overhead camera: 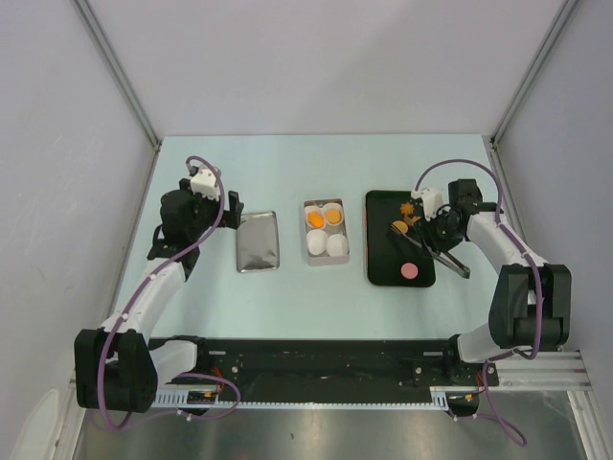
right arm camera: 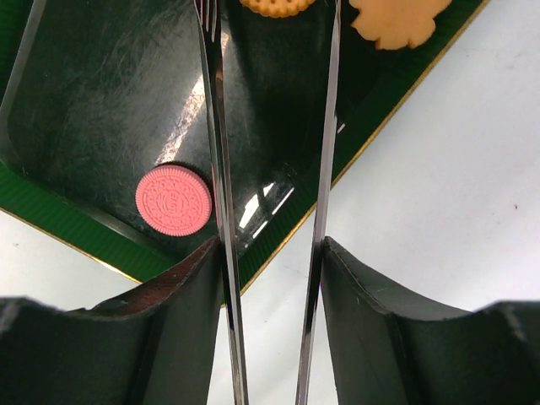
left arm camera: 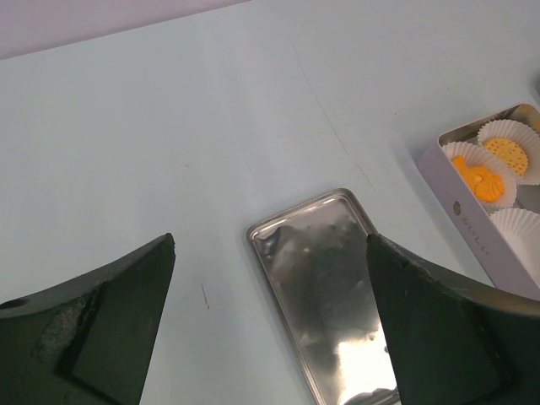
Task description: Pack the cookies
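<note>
Right end effector (right arm camera: pixel 272 261) grips tongs (right arm camera: pixel 327 126), tips cut off.

Top: high, looks down on whole bench (overhead camera: pixel 306 163). Left wrist: near silver lid (left arm camera: pixel 329 287). Right wrist: closest, black tray (right arm camera: pixel 101 101). Top shares both.

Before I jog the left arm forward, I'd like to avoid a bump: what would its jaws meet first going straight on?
Can't tell what they would meet first. The silver tray, lying flat on the table, shows between the open jaws of the left gripper, but the gripper's height above the tray is unclear.
</note>
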### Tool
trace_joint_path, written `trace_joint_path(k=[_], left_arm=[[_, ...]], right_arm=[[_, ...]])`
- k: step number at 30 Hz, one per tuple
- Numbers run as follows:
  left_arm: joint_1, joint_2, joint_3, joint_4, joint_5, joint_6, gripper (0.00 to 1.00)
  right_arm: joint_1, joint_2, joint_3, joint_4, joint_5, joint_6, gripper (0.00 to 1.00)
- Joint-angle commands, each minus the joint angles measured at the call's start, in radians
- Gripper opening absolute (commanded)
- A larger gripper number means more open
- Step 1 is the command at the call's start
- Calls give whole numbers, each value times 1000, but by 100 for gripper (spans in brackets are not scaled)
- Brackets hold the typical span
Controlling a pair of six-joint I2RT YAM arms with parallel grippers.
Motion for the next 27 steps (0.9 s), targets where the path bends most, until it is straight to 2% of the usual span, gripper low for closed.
trace_joint_path(k=[1, 7, 16, 27], left_arm=[[-7, -7, -6, 40, 4, 16, 100], [-7, -4, -8, 42, 4, 14, 100], [-5, -8, -8, 42, 4, 14, 100], [-7, -12, -2, 39, 8, 13, 100]], right_arm=[[19, 10, 43, 28, 11, 15, 51], [17, 6, 43, 24, 16, 15, 47], [19, -17, 43, 30, 13, 26, 29], [66, -217, 69, 67, -64, 95, 23]])
